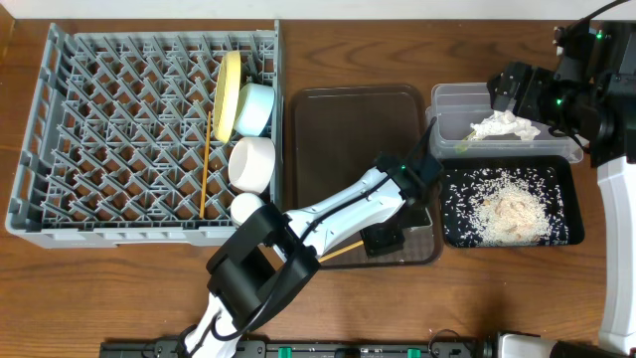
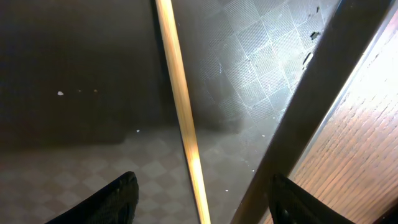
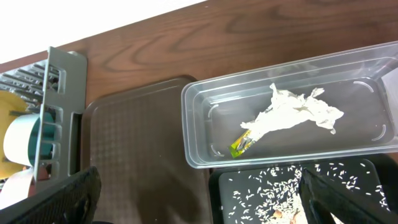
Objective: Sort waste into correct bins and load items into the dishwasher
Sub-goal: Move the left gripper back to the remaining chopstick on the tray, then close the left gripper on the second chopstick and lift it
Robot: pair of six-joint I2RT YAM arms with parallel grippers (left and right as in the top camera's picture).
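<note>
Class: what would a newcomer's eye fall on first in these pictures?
A grey dish rack fills the overhead view's left side, a yellow plate standing at its right edge. At right, white rice lies scattered in a black tray, beside a clear tub holding a crumpled napkin.

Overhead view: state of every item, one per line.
yellow plate: on edge in dish rack
light blue bowl: racked, on its side
white bowl: racked, on its side
white cup: racked
one chopstick: racked
other chopstick: flat on brown tray
left gripper: open, straddling it
napkin: in clear tub
wrapper: in clear tub
rice: in black tray
right gripper: open, empty
</note>
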